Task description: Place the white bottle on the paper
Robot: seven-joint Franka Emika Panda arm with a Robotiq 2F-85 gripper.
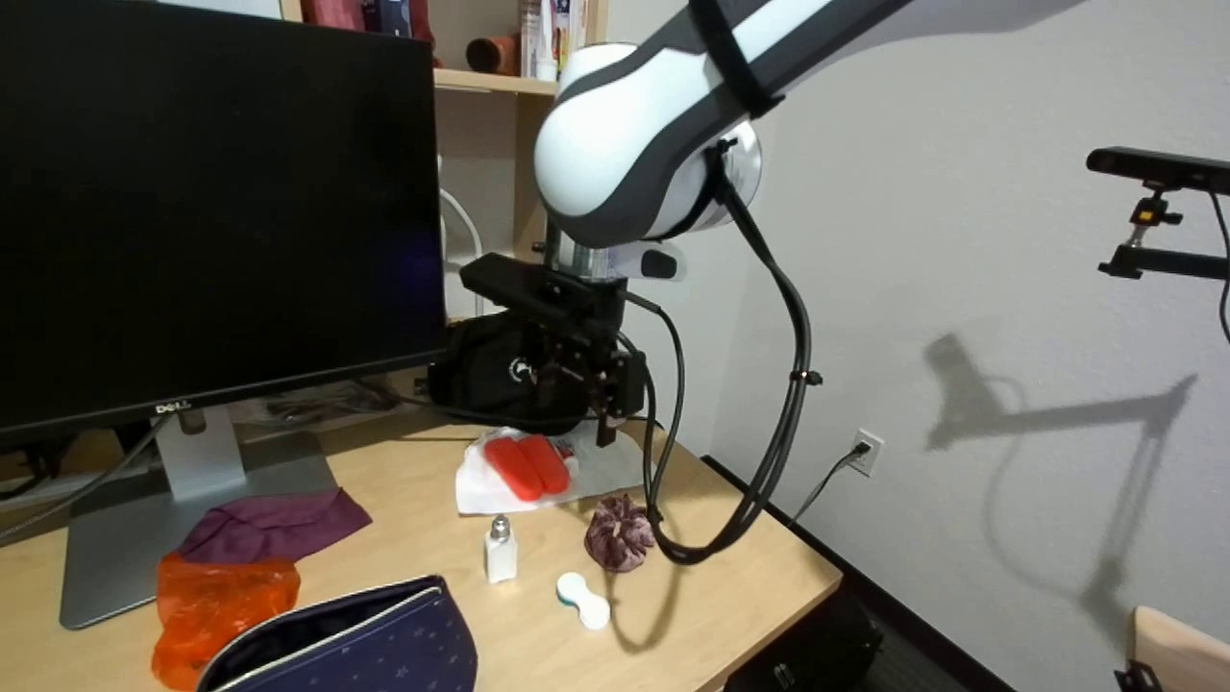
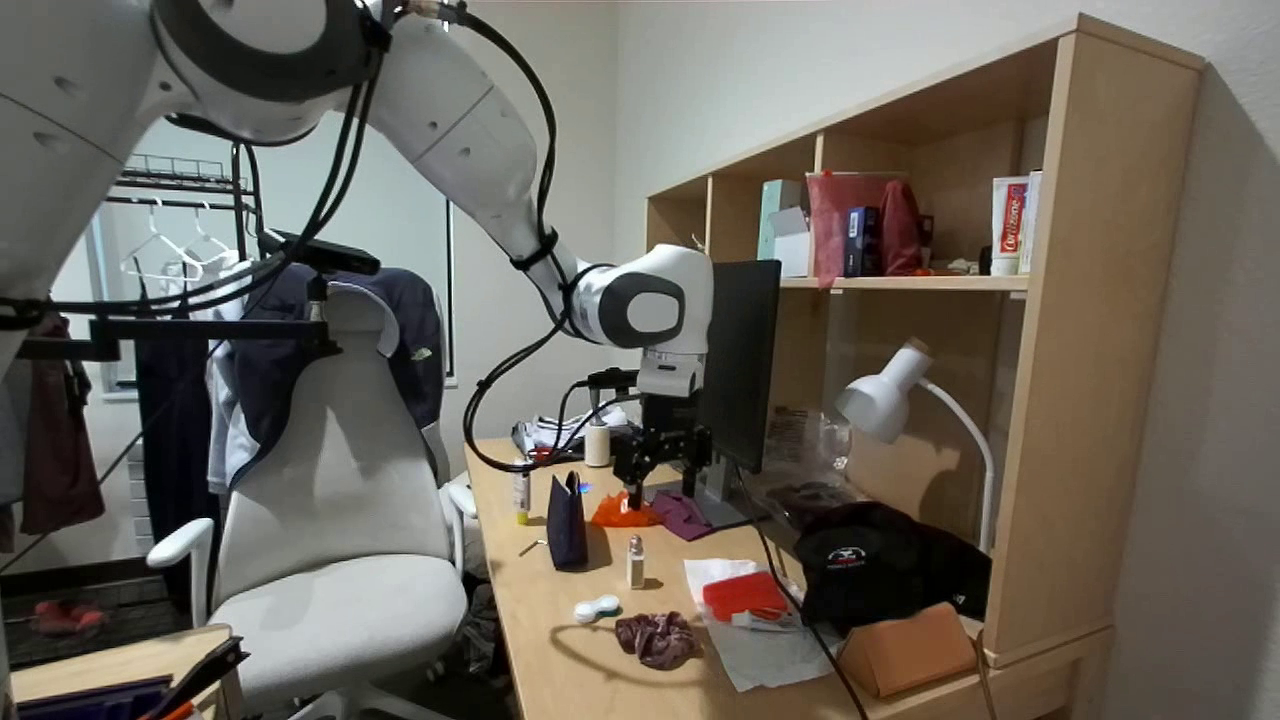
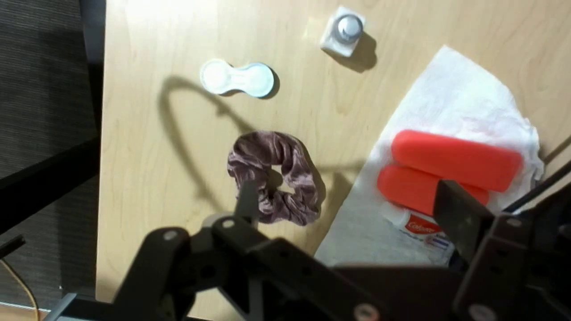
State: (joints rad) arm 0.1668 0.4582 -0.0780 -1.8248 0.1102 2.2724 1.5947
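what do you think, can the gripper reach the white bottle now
Probably yes: the white bottle stands upright, uncovered, apart from the scrunchie, and the open gripper need only shift over and down.

In the wrist view, your jaws hide part of the paper [image 3: 459,102]; in an exterior view, the bottom edge cuts the navy pouch [image 1: 394,654].

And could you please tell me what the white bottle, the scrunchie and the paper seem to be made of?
The white bottle: crisp-edged, so perhaps glass or hard plastic; its cap, silvery and shiny, looks like metal.
The scrunchie: probably velvety fabric, since its gathered folds catch a soft sheen.
The paper: thin, matt, perhaps tissue, judging by its creases.
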